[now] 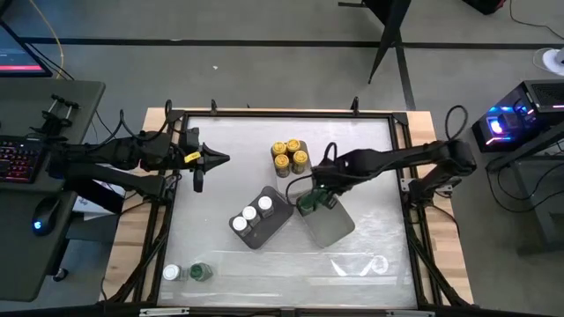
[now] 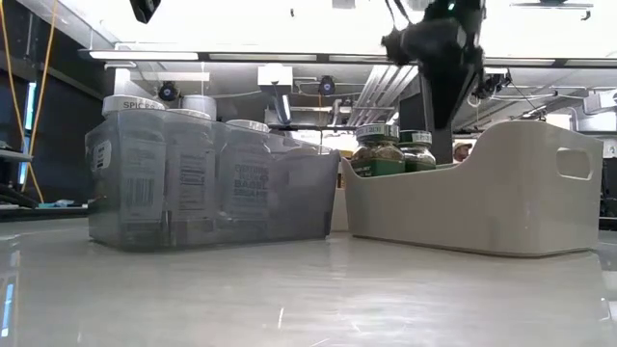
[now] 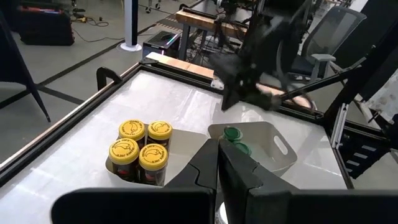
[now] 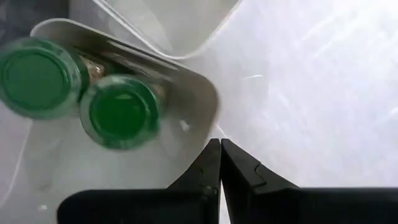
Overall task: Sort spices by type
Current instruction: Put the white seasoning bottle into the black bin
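Over the white plastic tray (image 1: 333, 224) hangs the right gripper (image 1: 315, 195), its fingers pressed together and holding nothing. Directly below it, two green-lidded spice jars (image 4: 121, 112) stand upright against the tray's end wall, touching each other. Three white-lidded jars (image 1: 251, 214) sit in the grey translucent tray (image 1: 273, 220) beside it, four yellow-lidded jars (image 3: 142, 146) cluster in their own tray just behind, and two strays, one white-lidded, one green-lidded (image 1: 201, 272), wait well apart near the front edge! These small jars look rigid, light and smooth-sided, so likely slippery; I'd pinch across the lid or the neck just beneath it. Meanwhile the left gripper (image 1: 220, 159) waits at the table's left side, closed and empty too.
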`<action>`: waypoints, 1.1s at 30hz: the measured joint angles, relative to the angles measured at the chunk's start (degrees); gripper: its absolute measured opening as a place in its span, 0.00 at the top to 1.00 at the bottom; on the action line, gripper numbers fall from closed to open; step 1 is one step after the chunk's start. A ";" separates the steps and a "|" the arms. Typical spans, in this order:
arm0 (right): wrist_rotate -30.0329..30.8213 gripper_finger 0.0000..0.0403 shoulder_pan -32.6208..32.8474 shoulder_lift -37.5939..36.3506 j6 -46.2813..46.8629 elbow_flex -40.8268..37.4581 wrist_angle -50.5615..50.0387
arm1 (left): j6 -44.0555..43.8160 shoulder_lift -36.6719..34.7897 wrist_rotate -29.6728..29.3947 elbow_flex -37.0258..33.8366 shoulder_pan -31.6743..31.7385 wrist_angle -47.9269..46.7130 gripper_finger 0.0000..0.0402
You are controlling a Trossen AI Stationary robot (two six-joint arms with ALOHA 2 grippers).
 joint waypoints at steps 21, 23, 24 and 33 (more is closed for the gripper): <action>8.22 1.00 6.93 -5.36 14.51 3.58 19.17 | -13.87 3.83 32.58 0.00 -8.33 -8.43 0.74; 7.89 1.00 6.91 -4.70 12.59 3.58 19.03 | -18.19 5.24 33.78 0.02 -13.21 -8.93 0.65; 7.78 1.00 6.91 -4.45 11.58 3.57 18.91 | -20.39 6.24 33.84 0.02 -15.64 -8.77 0.61; 7.95 1.00 6.95 -3.47 2.66 3.53 18.10 | -28.94 24.09 40.29 10.69 -29.97 -22.30 0.37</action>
